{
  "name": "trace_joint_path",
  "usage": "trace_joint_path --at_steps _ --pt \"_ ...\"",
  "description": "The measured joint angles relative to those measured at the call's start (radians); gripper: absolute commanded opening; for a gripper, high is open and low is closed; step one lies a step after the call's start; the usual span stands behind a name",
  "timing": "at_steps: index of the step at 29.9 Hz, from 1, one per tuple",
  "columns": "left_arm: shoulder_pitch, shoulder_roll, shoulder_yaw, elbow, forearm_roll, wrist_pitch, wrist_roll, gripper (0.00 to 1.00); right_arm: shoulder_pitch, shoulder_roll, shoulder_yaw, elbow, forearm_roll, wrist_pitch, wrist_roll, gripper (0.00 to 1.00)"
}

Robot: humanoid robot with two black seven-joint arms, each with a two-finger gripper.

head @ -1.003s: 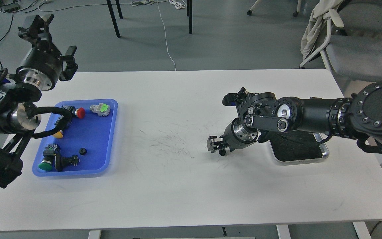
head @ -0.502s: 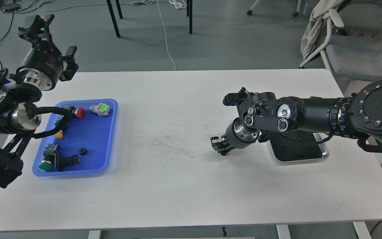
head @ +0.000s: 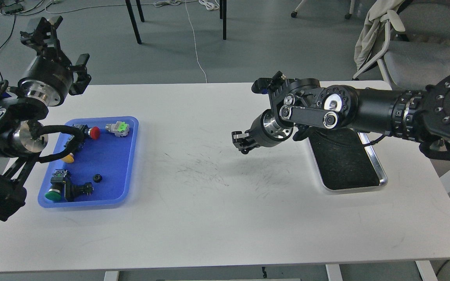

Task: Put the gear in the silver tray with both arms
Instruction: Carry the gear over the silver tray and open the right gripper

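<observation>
The silver tray lies at the right of the white table, its dark scuffed inside bare where it shows; my right arm crosses over its far end. My right gripper hangs above the table middle, left of the tray, with its fingers closed. The small black gear is pinched between them and barely shows. My left gripper is raised beyond the table's far left corner, above the blue tray, with fingers spread open and empty.
A blue plastic tray at the left holds several push buttons and switches, among them a red one, a green one and a small black round part. Chairs stand behind the table at the right.
My right gripper closed on the small black gear lying on the table, then lifted it up and away to the left. The silver tray shows more. The left arm barely moved.
</observation>
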State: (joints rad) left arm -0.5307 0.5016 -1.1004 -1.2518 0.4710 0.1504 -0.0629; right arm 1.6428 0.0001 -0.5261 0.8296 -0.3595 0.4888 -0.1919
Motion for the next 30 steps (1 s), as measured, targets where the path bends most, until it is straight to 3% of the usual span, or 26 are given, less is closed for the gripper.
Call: trace_joint_path --at_steps 3,8,15,22,30 --pt "0.0 0.0 0.001 0.0 0.0 0.0 0.0 0.98 0.08 -0.016 0.04 0.012 -0.002 0.0 0.002 0.02" --pt "0.0 0.001 0.002 0.0 0.0 0.0 0.0 0.98 0.127 -0.224 0.042 0.028 -0.052 0.0 0.011 0.01" --pt "0.0 0.0 0.002 0.0 0.0 0.0 0.0 0.98 -0.043 -0.463 0.052 0.02 -0.245 0.0 0.024 0.01" --pt "0.0 -0.002 0.006 0.0 0.0 0.001 0.0 0.98 -0.233 -0.48 0.07 -0.04 -0.271 0.0 0.048 0.01" --pt "0.0 -0.011 0.007 0.0 0.0 0.002 0.001 0.98 -0.354 -0.392 0.075 -0.152 -0.274 -0.025 0.082 0.01"
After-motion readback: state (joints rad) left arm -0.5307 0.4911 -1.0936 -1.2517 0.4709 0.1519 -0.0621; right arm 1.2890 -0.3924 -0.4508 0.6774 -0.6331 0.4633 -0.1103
